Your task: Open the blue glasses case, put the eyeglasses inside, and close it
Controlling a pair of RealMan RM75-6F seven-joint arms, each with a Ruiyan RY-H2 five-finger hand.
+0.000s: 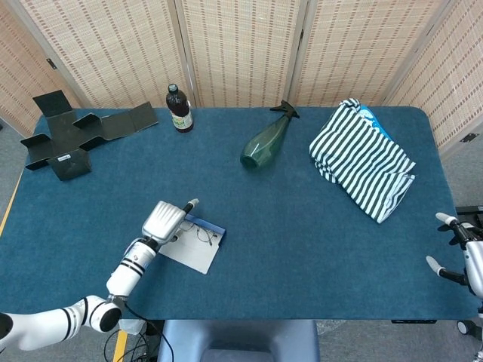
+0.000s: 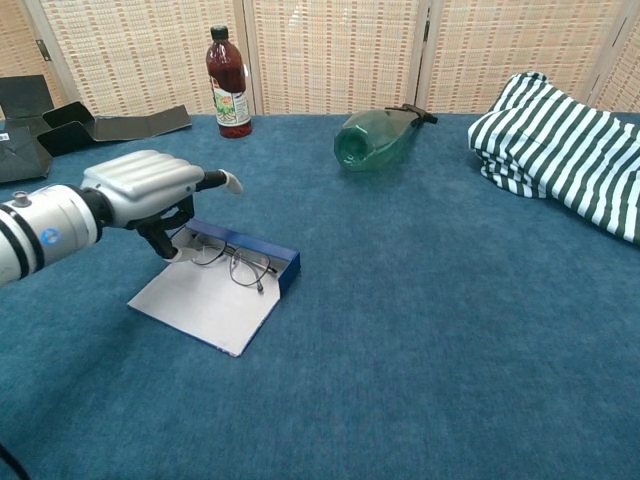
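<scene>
The thin wire eyeglasses (image 2: 235, 262) are lying in the open blue glasses case (image 2: 225, 290) at the near left, with the left hand (image 2: 145, 193) open at their left end. Being light and easily bent, they are best being held by the frame, not the lenses. The right hand (image 1: 462, 255) is hanging open at the far right edge.

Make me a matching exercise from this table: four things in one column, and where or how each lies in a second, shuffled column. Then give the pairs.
Things:
1. eyeglasses
2. green spray bottle
3. striped cloth
4. dark red bottle

Places or states:
A. standing upright at the table's far edge
B. lying on its side, mid-table toward the back
C. folded in a heap at the right side of the table
D. lying in the open blue glasses case, beside the left hand

Pairs: 1-D, 2-B, 3-C, 4-A
</scene>
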